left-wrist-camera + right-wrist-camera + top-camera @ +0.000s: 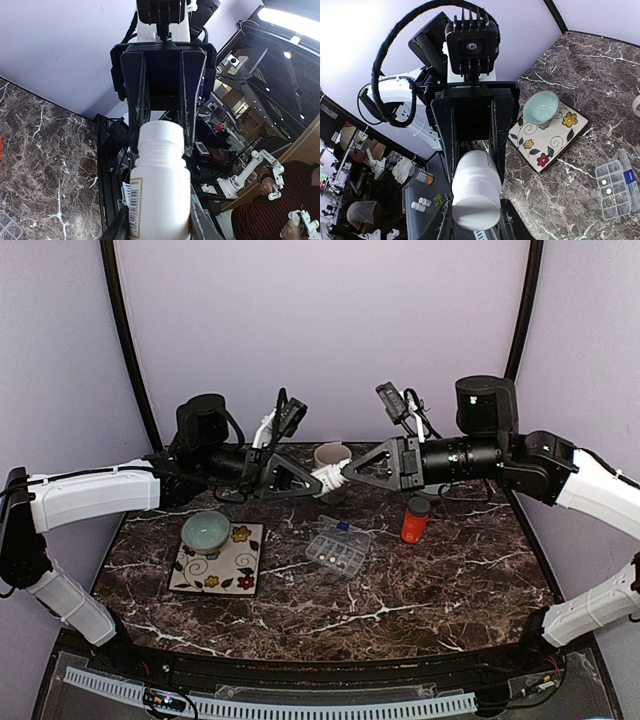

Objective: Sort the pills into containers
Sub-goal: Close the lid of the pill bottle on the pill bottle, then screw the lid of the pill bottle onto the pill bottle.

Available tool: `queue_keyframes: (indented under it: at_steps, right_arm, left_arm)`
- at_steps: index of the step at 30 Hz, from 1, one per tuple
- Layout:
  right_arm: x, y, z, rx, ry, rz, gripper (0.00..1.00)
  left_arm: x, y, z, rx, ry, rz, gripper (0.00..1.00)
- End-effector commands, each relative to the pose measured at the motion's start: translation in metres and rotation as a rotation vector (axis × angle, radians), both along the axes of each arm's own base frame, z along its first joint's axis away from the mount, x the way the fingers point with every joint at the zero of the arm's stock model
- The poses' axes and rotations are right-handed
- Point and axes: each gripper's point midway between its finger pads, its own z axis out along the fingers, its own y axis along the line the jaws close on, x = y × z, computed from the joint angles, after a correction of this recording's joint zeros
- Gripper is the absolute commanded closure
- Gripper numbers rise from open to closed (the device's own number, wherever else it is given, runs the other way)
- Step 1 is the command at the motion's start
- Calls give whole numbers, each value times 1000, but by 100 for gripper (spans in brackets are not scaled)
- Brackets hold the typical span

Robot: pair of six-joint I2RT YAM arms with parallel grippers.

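Note:
My two grippers meet above the back middle of the table with a white pill bottle (328, 478) held level between them. My left gripper (317, 479) is shut on the labelled body (159, 195). My right gripper (342, 476) is shut on the cap end (476, 202). The clear organiser box (337, 545) lies open on the table below them; it also shows in the right wrist view (616, 192). A few small white pills (604, 182) lie in its compartments. No loose pills show elsewhere.
A pale green bowl (206, 531) sits on a flowered tile (218, 565) at the left. A cream mug (332, 456) stands behind the grippers. An orange bottle with a dark cap (415, 520) stands right of the organiser.

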Motion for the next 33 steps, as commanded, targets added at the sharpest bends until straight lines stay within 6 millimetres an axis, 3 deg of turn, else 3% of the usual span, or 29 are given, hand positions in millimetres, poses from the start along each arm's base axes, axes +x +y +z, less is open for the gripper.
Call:
queue_keyframes:
  at_steps: [1, 20, 33]
  right_arm:
    - [-4, 7, -23, -38, 65, 52, 91]
    - [8, 4, -38, -134, 29, 14, 91]
    - [4, 8, -45, -150, 48, 15, 91]
  left_arm:
    - [-13, 1, 29, -102, -112, -41, 100]
    - [-7, -5, 36, -93, -140, -28, 100]
    - [-8, -12, 44, -102, -186, -5, 100]
